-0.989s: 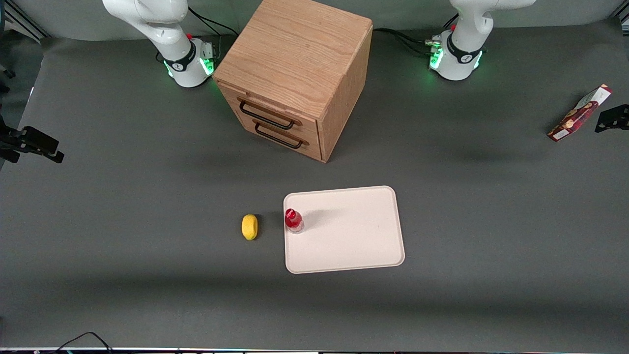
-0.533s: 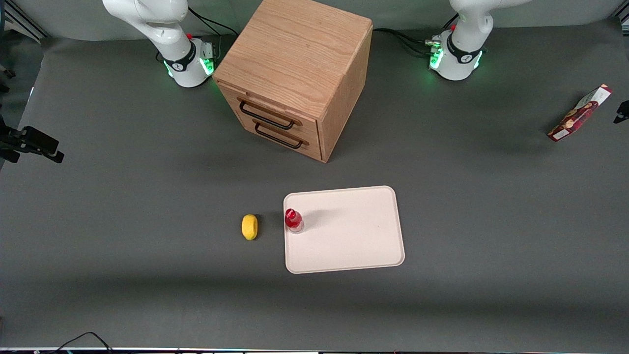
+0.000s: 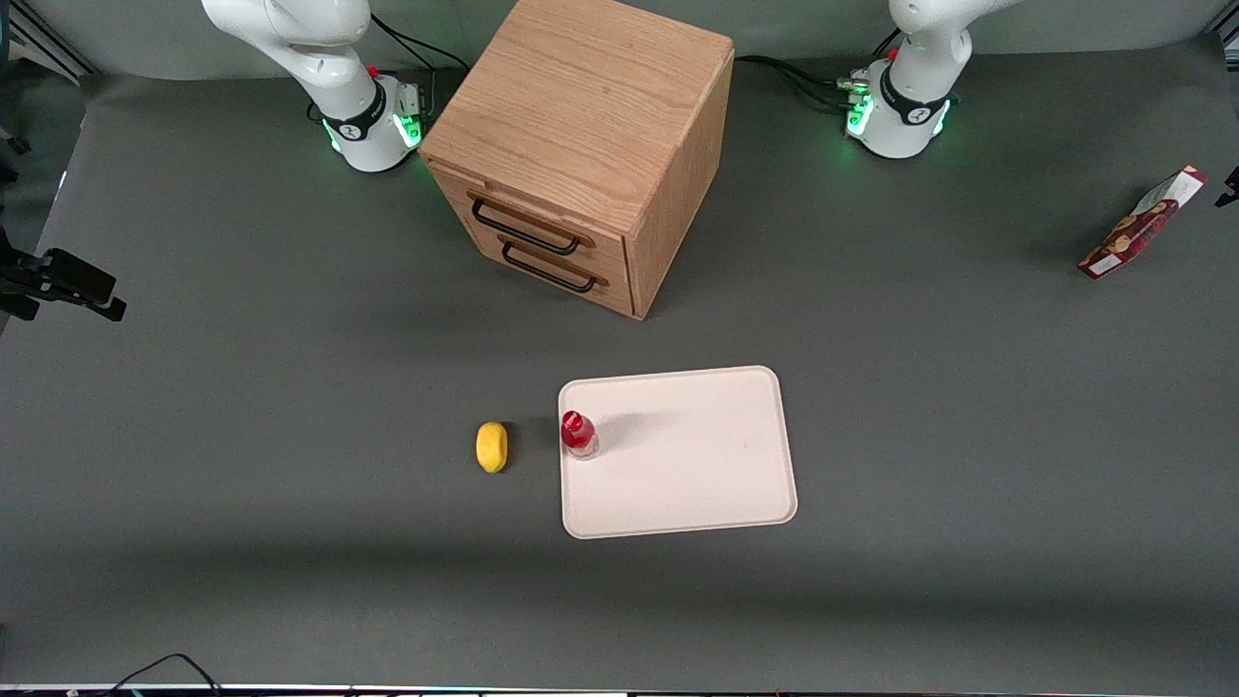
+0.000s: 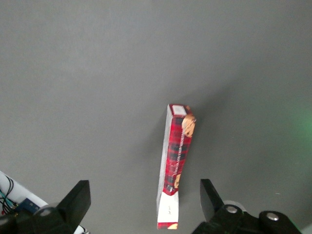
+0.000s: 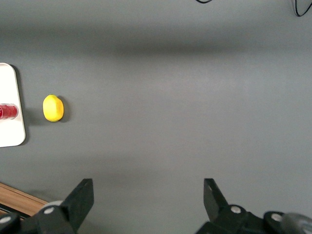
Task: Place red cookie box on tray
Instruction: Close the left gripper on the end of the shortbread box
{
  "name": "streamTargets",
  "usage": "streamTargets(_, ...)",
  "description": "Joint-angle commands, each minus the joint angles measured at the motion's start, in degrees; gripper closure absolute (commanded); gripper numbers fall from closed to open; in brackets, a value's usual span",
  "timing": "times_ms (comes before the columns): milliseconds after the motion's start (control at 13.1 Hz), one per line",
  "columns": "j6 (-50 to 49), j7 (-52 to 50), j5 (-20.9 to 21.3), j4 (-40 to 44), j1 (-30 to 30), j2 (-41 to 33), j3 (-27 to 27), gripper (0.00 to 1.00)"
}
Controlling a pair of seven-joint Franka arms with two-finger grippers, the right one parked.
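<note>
The red cookie box (image 3: 1142, 235) lies on the grey table at the working arm's end, far from the tray (image 3: 707, 474). The tray is a pale cream-pink rectangle near the table's middle. My left gripper (image 4: 145, 200) hangs above the box with its fingers (image 4: 80, 201) wide open and empty. In the left wrist view the box (image 4: 176, 161) stands on a narrow side, and its white end panel lies between the two fingers without touching them. In the front view only a dark bit of the gripper (image 3: 1232, 187) shows at the frame's edge, beside the box.
A small red-capped bottle (image 3: 578, 434) stands on the tray at its rim. A yellow lemon (image 3: 492, 446) lies on the table beside the tray. A wooden drawer cabinet (image 3: 581, 145) stands farther from the front camera, between the two arm bases.
My gripper has slid toward the working arm's end and almost left the front view. The cookie box, tray, bottle and lemon have not moved.
</note>
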Motion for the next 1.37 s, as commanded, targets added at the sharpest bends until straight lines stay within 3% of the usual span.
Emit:
streamTargets(0,6.6,3.6,-0.2,-6.0,4.0,-1.9,-0.8,0.00)
streamTargets(304,15.0,8.4,-3.2,-9.7,8.6,1.5,-0.8,0.00)
streamTargets(609,18.7,16.0,-9.6,-11.1,11.9,6.0,-0.8,0.00)
streamTargets(1293,23.9,18.1,-9.8,-15.5,14.6,7.5,-0.8,0.00)
